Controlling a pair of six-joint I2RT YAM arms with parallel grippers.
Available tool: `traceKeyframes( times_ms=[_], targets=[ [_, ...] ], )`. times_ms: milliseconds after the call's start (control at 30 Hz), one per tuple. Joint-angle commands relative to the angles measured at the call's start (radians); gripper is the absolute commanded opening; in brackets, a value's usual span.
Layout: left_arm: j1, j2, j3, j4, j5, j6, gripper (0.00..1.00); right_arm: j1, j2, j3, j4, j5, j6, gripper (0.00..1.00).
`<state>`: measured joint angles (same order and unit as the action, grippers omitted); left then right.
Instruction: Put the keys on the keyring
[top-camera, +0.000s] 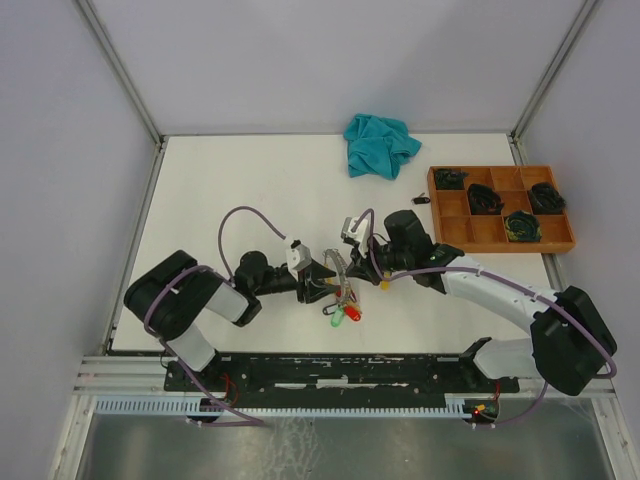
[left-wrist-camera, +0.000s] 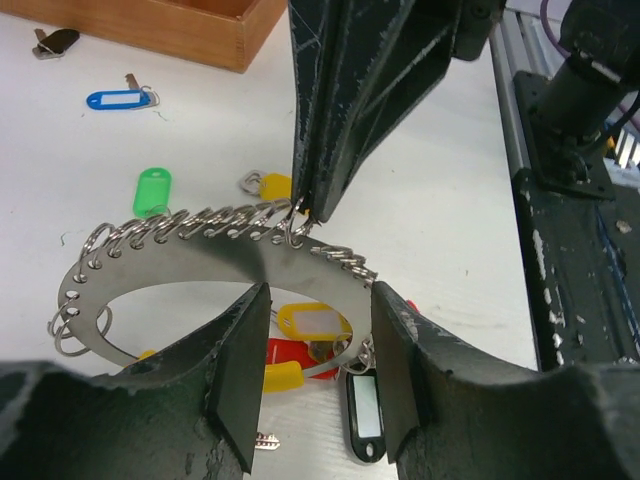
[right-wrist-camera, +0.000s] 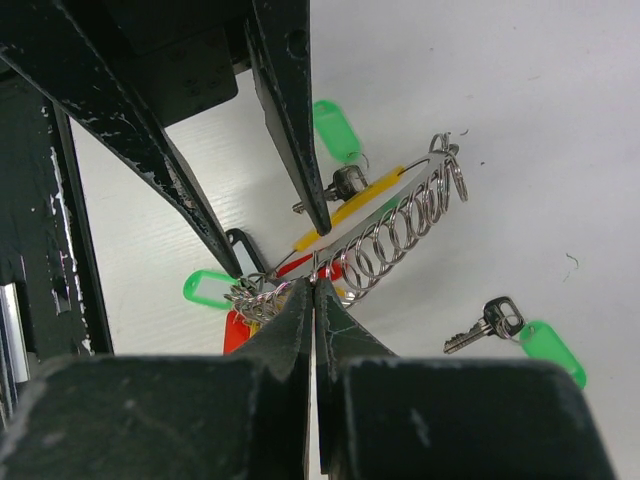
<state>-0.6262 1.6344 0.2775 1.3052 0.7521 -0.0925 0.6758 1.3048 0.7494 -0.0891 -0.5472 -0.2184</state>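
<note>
The keyring (left-wrist-camera: 190, 265) is a flat silver band, palm-wide, with a row of small split loops along its outer edge. My left gripper (left-wrist-camera: 320, 300) is still open and closing on the band above the table. My right gripper (right-wrist-camera: 313, 283) is shut on one split loop at the band's edge; its tips also show in the left wrist view (left-wrist-camera: 305, 212). Yellow (left-wrist-camera: 312, 322), red and black (left-wrist-camera: 365, 405) tags hang under the ring. Loose keys lie on the table: a green tag (left-wrist-camera: 152, 190), a blue tag (left-wrist-camera: 118, 99), and another green-tagged key (right-wrist-camera: 530, 340).
A wooden compartment tray (top-camera: 455, 210) with dark items stands at the right back. A teal cloth (top-camera: 380, 145) lies at the back middle. A small dark fob (top-camera: 421, 198) lies by the tray's left edge. Both grippers meet at the table's front middle (top-camera: 340, 275).
</note>
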Motion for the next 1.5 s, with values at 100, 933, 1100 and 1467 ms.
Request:
traceKeyframes(
  times_ms=[100, 933, 1100, 1467],
  targets=[
    [-0.005, 0.056, 0.01, 0.2, 0.095, 0.145, 0.5, 0.013, -0.014, 0.046, 0.004, -0.009, -0.067, 0.01],
    [0.004, 0.121, 0.057, 0.236, 0.14, 0.108, 0.33, 0.092, 0.052, 0.118, -0.062, 0.035, -0.119, 0.01],
    [0.006, 0.122, 0.06, 0.23, 0.15, 0.111, 0.21, 0.099, 0.064, 0.138, -0.084, 0.044, -0.132, 0.01],
    [0.003, 0.012, 0.054, -0.001, 0.11, 0.264, 0.03, 0.109, 0.034, 0.16, -0.135, 0.111, -0.123, 0.27]
  ],
)
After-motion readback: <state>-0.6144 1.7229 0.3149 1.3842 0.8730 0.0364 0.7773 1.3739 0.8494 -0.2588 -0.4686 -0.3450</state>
